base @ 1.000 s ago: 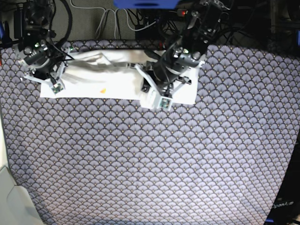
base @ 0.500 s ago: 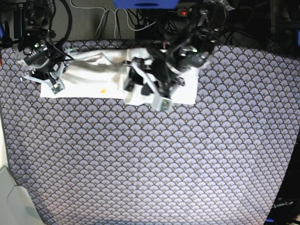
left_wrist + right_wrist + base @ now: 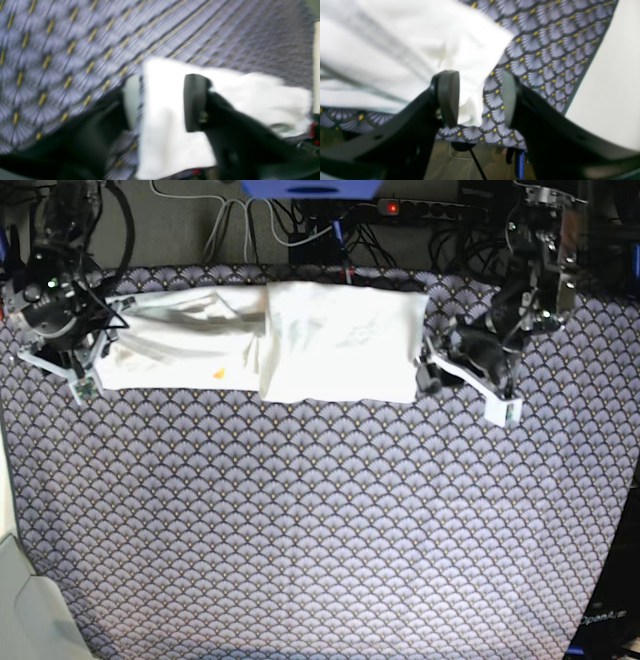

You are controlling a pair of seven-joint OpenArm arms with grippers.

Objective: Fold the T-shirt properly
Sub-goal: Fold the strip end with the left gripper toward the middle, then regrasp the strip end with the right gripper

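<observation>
So the big change is on the T-shirt (image 3: 300, 340): a second ago the left arm was parked right on top of its middle, pinching a flap, and now that flap is laid over and the arm has backed right off toward the right edge of the table (image 3: 320, 530). The shirt sits as a long white strip along the far edge of the table, with a neat doubled-over rectangle making up its right-hand half and a more rumpled, creased stretch still running toward the far left corner. A tiny orange speck of the print shows near the front hem of that left stretch. To me this reads as one crosswise fold done and let go, so the job is maybe past halfway but the left portion still wants folding in. The left end effector (image 3: 432, 370) now hangs just off the shirt's right edge; in the left wrist view its fingers stand apart with white cloth showing in the gap, but that view is so blurry I can't tell if they touch it, and from the base view it looks clear. The right end effector (image 3: 480, 100) has shifted a bit outward at the shirt's left end, jaws apart, straddling the corner of the cloth with one pad (image 3: 448, 96) on the fabric side, not clamped on anything that I can see.
</observation>
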